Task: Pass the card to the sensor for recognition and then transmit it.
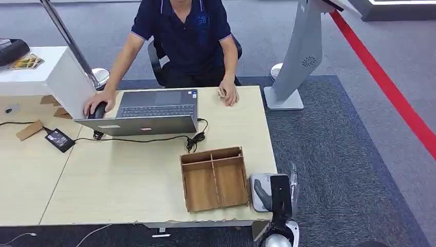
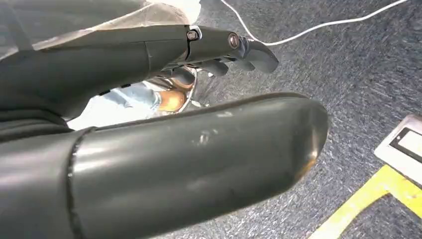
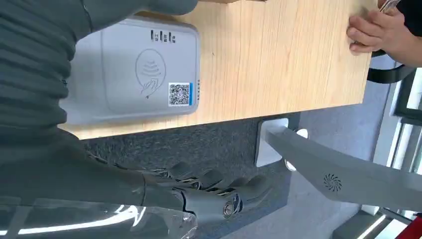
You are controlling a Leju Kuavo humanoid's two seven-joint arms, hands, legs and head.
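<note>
I see one sensor (image 3: 134,74), pale grey flat box with wave sign and small QR sticker, on near right corner of surface (image 1: 123,185), one wooden tray (image 1: 215,179) just beside it, one laptop (image 1: 154,110), card in the person's hand, right hand (image 1: 280,198) over sensor edge, fingers (image 3: 209,180) straight and holding nothing, left fingers (image 2: 259,52) loose and holding nothing above the floor.

The white sensor (image 3: 134,74) on the wooden desk carries a contactless-tap symbol of a hand with curved waves, a blue-edged QR code sticker beside it, and a short row of marks too small to read.
</note>
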